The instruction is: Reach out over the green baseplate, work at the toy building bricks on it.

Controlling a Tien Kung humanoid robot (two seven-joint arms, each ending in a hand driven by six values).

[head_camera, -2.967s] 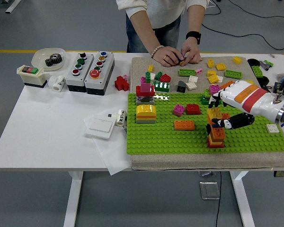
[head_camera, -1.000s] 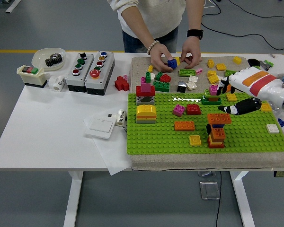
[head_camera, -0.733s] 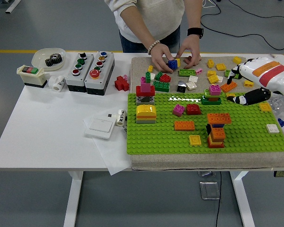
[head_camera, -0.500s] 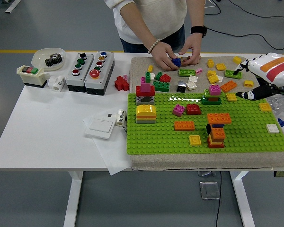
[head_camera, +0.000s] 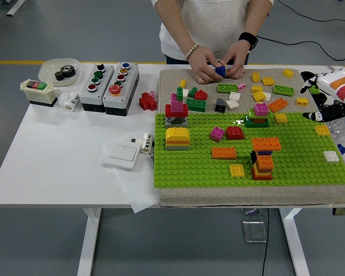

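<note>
Left of robot hand [head_camera: 328, 98]: baseplate [head_camera: 299, 172] (green)

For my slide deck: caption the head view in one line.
Robot's right hand hovers at the green baseplate's far right edge while a person's hands join bricks beyond it.

Green baseplate [head_camera: 299, 167], orange-and-red brick tower [head_camera: 263, 161], yellow flat tile [head_camera: 237, 170], white table [head_camera: 63, 155].

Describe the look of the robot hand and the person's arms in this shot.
Right robot hand: glossy white shell with an orange-red stripe and black fingers. The person wears a light top, a black wristwatch on one wrist and a pale bead bracelet on the other.
</note>
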